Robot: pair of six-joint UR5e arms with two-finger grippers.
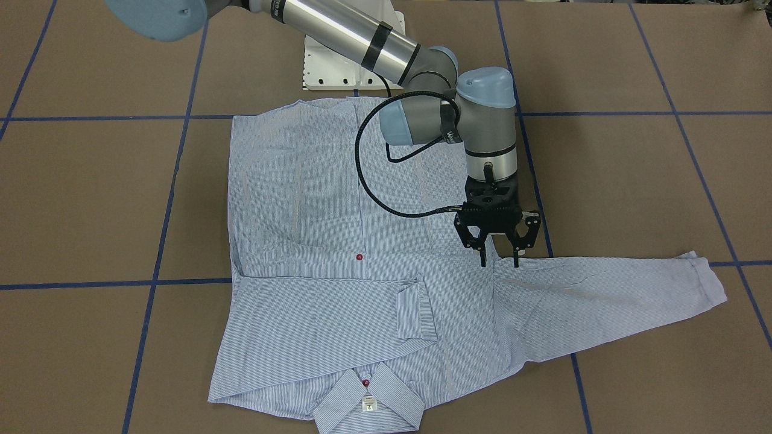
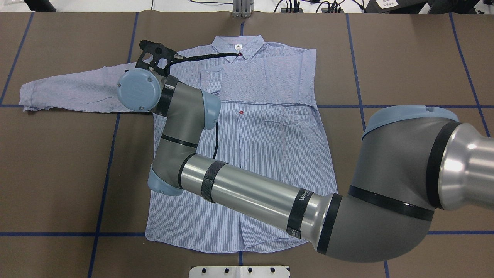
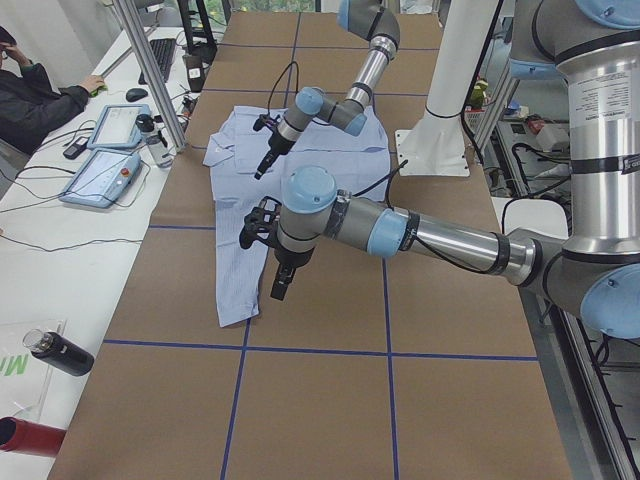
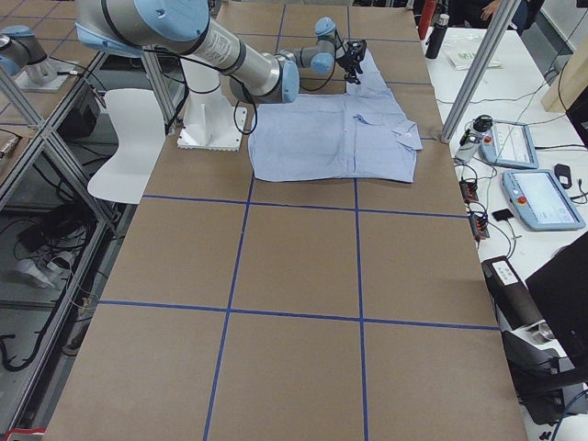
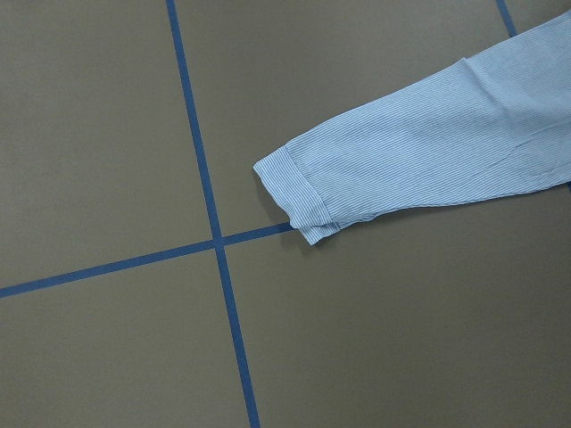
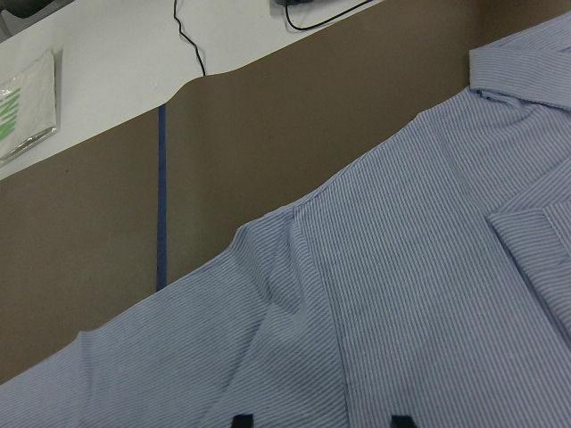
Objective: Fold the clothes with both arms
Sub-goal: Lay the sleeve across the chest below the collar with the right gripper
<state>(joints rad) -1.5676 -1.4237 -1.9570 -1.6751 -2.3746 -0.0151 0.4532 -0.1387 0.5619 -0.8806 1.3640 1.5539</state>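
Right gripper [image 1: 499,260]: jaws apart, holding nothing, tips down at the shoulder seam of the shirt [image 1: 313,199].
Left gripper [image 3: 278,288]: raised near the cuff [image 5: 299,192] of the outstretched sleeve [image 1: 615,295]; cannot tell whether it is spread or closed.
Shirt: flat, front up, on the brown table [image 1: 651,181], collar away from the robot, other sleeve [image 1: 325,313] folded across the chest.

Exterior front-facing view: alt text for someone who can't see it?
The right gripper, fingers open, pointing down, is at the shoulder of a striped shirt spread on the table. One sleeve lies folded across it; the other stretches out.
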